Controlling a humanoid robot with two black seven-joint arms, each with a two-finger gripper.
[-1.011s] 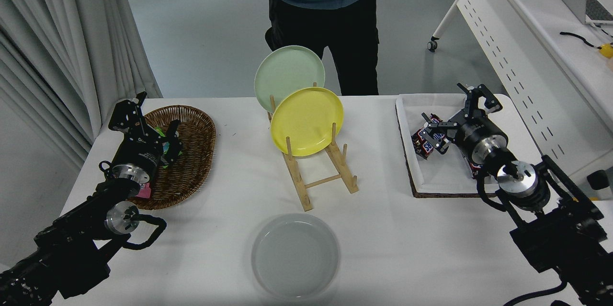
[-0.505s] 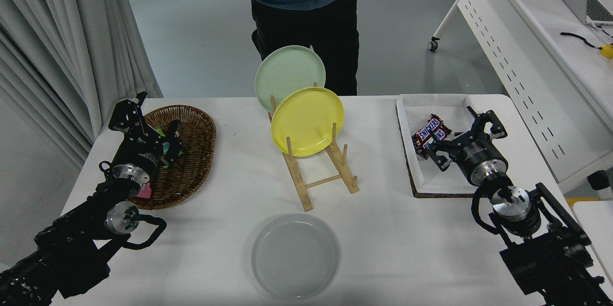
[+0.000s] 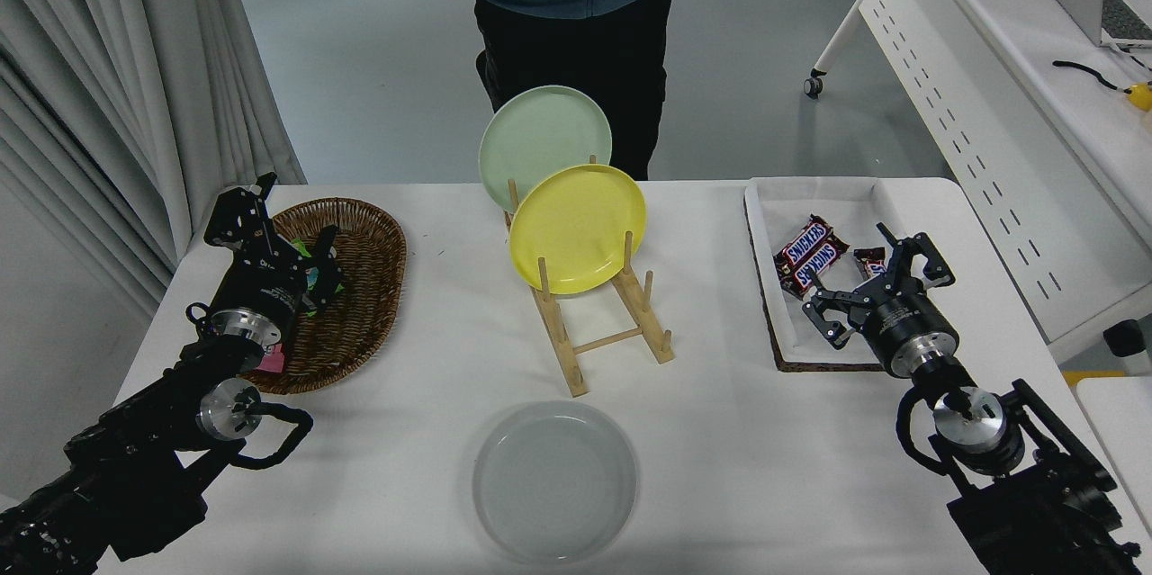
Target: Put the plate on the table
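Note:
The light-grey plate (image 3: 555, 480) lies flat on the white table (image 3: 432, 359) near its front edge, with nothing touching it. My right gripper (image 3: 877, 287) hangs open and empty over the near edge of the white tray (image 3: 778, 323), far to the plate's right. Parked at the lower left, my left gripper (image 3: 283, 238) reaches over the wicker basket (image 3: 369, 287); its fingers stand open.
A wooden rack (image 3: 603, 323) at the table's middle holds a yellow plate (image 3: 577, 227) and a pale green plate (image 3: 544, 141) upright. Chocolate bars (image 3: 810, 256) lie in the tray. A person (image 3: 576, 17) stands at the far side. A white perforated desk (image 3: 999, 89) is at the right.
My right arm has drawn back toward me and down, off the chocolate bars to the tray's near edge. The person stepped left. The grey plate stayed put.

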